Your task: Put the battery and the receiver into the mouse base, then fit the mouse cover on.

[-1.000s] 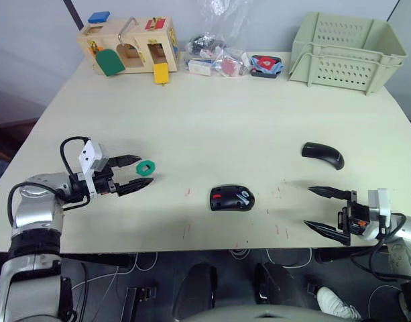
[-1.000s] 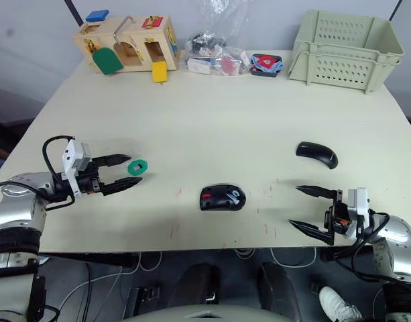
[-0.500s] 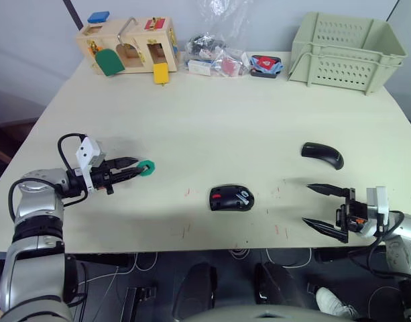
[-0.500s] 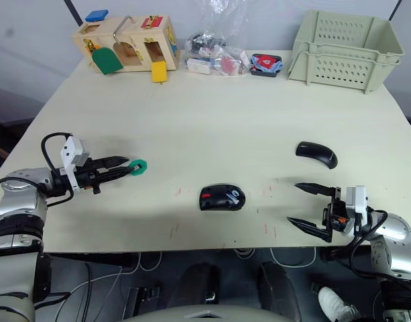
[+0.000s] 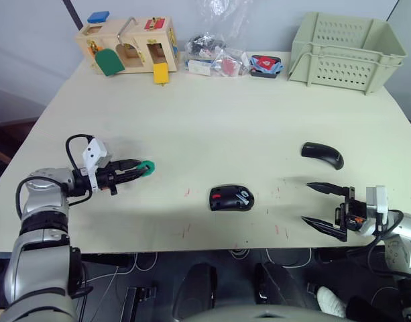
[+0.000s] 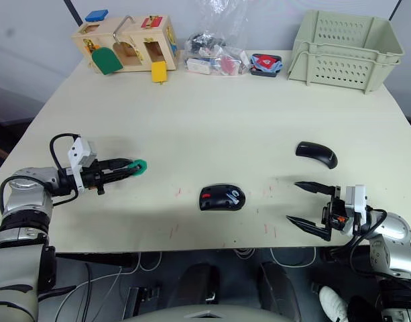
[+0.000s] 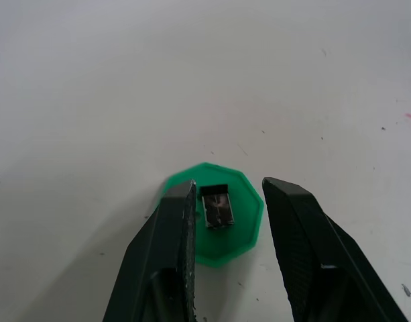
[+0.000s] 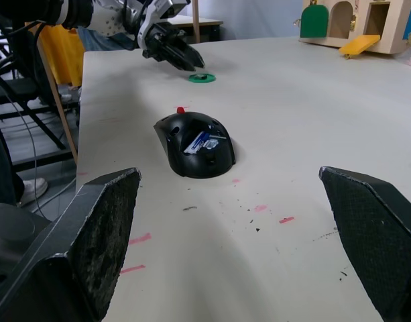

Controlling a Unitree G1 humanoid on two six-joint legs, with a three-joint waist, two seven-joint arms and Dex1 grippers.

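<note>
Straddling receiver (image 7: pixel 217 206) in green cap (image 7: pixel 248 231): left tool (image 7: pixel 226 201) part-open, no grip. Right tool (image 5: pixel 317 204) wide open, empty.

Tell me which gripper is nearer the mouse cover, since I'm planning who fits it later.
Right. The right gripper hovers open at the table's near edge, just short of the mouse cover. The left gripper is across the table at the green cap, beyond the mouse base.

One mouse base (image 5: pixel 232 198) — one mouse cover (image 5: pixel 322 155)
</note>
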